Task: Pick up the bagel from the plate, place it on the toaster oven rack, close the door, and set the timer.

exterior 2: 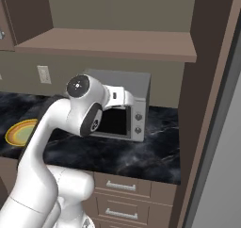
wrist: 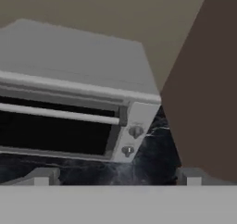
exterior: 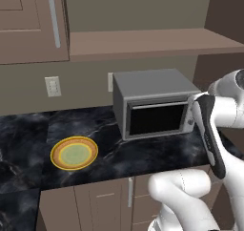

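Plate [exterior: 74, 153]: lower left, seen bare on worktop [exterior: 143, 153]. Toaster oven [exterior: 152, 103]: door [exterior: 157, 118] shut. Pincer [wrist: 115, 176]: released, nothing held, aimed at knobs [wrist: 135, 132], judged for timer step.

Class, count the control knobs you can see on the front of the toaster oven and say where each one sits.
2. Both knobs are on the toaster oven's right-hand control strip: the upper knob sits directly above the lower knob, right of the door. None looks hidden.

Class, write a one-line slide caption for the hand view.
Open hand faces the closed toaster oven, its handle bar and two knobs.
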### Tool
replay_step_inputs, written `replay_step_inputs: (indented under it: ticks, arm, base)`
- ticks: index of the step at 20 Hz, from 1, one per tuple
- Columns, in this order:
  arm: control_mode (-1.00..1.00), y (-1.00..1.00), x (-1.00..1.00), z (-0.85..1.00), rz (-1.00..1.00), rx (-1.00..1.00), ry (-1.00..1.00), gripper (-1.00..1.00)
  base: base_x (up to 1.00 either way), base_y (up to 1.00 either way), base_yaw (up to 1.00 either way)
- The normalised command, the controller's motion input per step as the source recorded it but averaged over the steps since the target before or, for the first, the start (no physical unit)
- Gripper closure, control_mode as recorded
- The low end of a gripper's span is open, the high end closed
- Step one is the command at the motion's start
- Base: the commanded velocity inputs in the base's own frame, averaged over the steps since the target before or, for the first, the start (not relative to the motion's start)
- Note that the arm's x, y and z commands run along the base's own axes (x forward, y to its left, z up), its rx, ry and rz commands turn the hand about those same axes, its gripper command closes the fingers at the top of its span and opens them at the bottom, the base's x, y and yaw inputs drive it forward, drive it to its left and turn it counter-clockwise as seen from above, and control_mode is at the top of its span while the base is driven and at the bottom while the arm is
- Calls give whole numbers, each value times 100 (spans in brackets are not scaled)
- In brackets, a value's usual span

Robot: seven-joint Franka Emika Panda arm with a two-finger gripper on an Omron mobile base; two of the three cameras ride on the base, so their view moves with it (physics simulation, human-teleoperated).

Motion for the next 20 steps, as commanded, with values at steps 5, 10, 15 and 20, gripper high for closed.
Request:
replay_step_inputs:
  ticks: [5, 10, 15, 20]
  arm:
    - [-100, -16, 0, -14, 0, 31, 0, -100]
    - [-100, -1, 0, -16, 0, 18, -2, -100]
    - [-100, 0, 0, -39, -1, 5, -3, -100]
    - [-100, 0, 0, -35, -3, 0, -1, -100]
  base:
    - [0, 0, 0]
    - [0, 0, 0]
    - [0, 0, 0]
    - [0, 0, 0]
